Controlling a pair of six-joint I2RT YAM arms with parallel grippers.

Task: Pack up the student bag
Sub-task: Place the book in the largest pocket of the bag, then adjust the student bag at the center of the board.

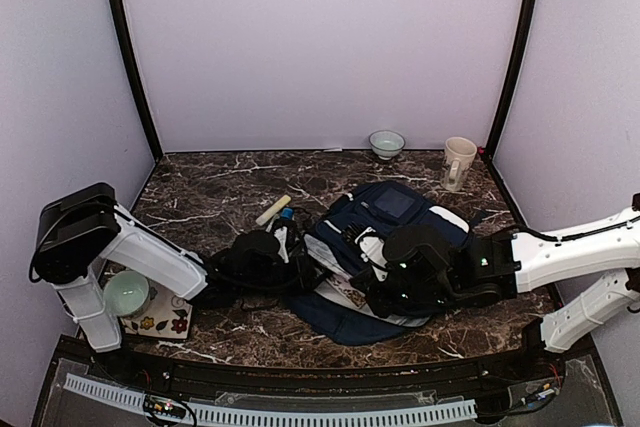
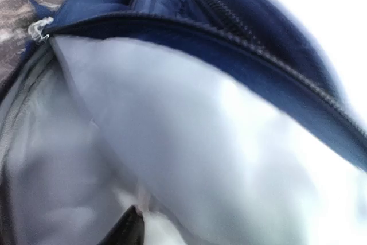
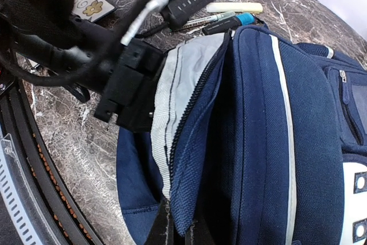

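A dark marble table [image 1: 215, 182] is seen from above. The student bag [image 1: 395, 209], navy with white stripes, is laid flat at the middle of the table. Its front pockets are turned upward, and its main zip is opened along the side facing the left arm. Grey lining [image 3: 172, 84] is shown inside that opening.

The left gripper [image 1: 288, 262] is placed at the opening, and in the right wrist view it is seen against the edge of the lining. In its own camera view only one dark fingertip [image 2: 127, 230] is shown, low in the frame and surrounded by lining. Whether its jaws are apart or together cannot be told.

The right gripper [image 3: 179, 225] is laid over the near part of the bag. Its jaws are closed on the navy edge of the opening, with fabric pinched between the two fingers.

Just beyond the bag's left corner, a cream marker [image 1: 272, 210] and a blue-capped marker [image 1: 287, 214] are laid side by side. At the near left, a pale green cup [image 1: 127, 293] is set at the edge of a flowered card [image 1: 165, 324]. By the back wall, a small bowl [image 1: 387, 143] and a white mug [image 1: 458, 162] are stood apart from each other.
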